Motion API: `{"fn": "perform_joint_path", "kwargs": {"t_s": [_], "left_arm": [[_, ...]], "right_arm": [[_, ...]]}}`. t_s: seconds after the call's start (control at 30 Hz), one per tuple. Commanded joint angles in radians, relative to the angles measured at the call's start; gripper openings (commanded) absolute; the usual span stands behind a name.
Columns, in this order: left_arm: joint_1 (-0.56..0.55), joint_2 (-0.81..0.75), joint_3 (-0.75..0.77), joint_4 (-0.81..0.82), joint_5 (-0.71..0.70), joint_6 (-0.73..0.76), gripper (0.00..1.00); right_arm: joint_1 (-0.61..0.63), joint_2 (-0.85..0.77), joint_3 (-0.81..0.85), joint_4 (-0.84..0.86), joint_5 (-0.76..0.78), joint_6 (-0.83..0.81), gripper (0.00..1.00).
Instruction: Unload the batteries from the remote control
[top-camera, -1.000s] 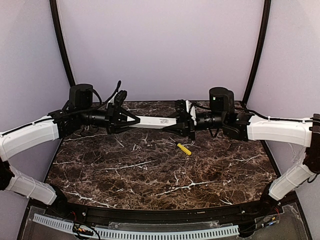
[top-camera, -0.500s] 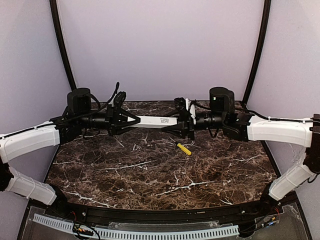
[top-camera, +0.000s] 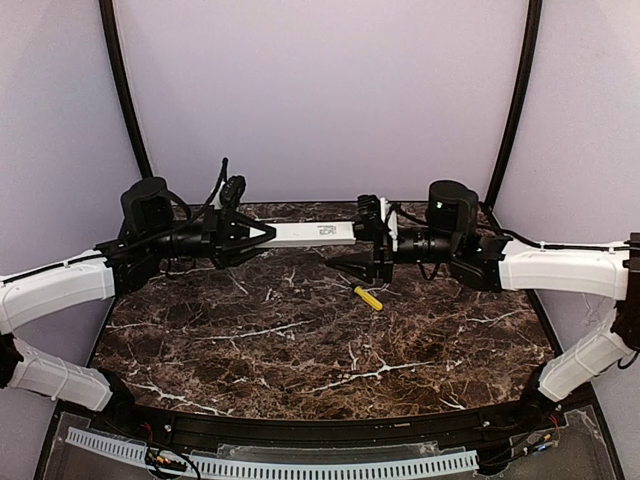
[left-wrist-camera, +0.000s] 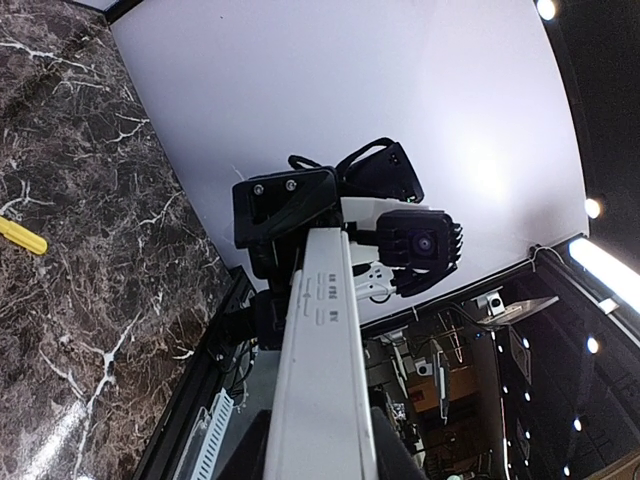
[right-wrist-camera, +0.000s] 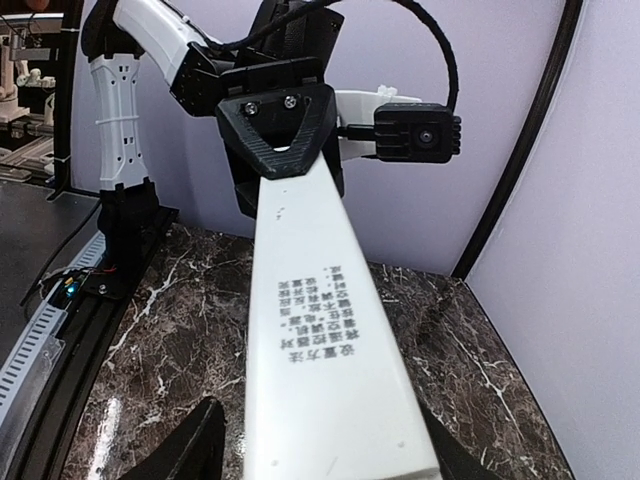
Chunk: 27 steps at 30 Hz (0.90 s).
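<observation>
Left gripper (top-camera: 258, 236): clamped on one end of the remote control (top-camera: 310, 234); holds it level in the air above the far part of the table (top-camera: 300, 350), likely to brace it for the other arm. Right gripper (top-camera: 350, 237): spread wide, fingers (right-wrist-camera: 185, 450) flanking the opposite end, no clear contact; seems lined up for a pull or regrip there. Remote control: closed face with dark print (right-wrist-camera: 315, 325) toward the right wrist camera, no open compartment showing; batteries not visible, probably inside. Yellow stick (top-camera: 368, 298): flat on the table below the right gripper, apart from it; likely irrelevant to the unloading.
</observation>
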Motion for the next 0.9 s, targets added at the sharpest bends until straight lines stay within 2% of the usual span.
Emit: {"fn": "perform_joint_path", "kwargs": {"t_s": [0.0, 0.3, 0.67, 0.77, 0.8, 0.83, 0.87], "left_arm": [[-0.002, -0.036, -0.023, 0.1, 0.003, -0.027, 0.0], [-0.003, -0.038, -0.032, 0.191, 0.022, -0.073, 0.0], [-0.002, -0.026, -0.037, 0.232, 0.033, -0.104, 0.0], [-0.002, -0.023, -0.037, 0.248, 0.037, -0.112, 0.0], [-0.003, -0.022, -0.037, 0.249, 0.039, -0.113, 0.0], [-0.002, -0.022, -0.038, 0.25, 0.041, -0.114, 0.0], [-0.002, -0.021, -0.038, 0.252, 0.042, -0.116, 0.0]], "right_arm": [[0.006, -0.028, -0.025, 0.108, -0.009, 0.05, 0.57], [0.006, -0.018, -0.038, 0.244, -0.043, 0.123, 0.54], [0.006, 0.0, -0.019, 0.279, -0.047, 0.138, 0.55], [0.006, 0.007, -0.011, 0.273, -0.029, 0.14, 0.59], [0.006, 0.009, -0.009, 0.272, -0.025, 0.14, 0.64], [0.006, 0.01, -0.005, 0.271, -0.015, 0.141, 0.78], [0.005, 0.012, 0.001, 0.263, -0.011, 0.141, 0.84]]}}
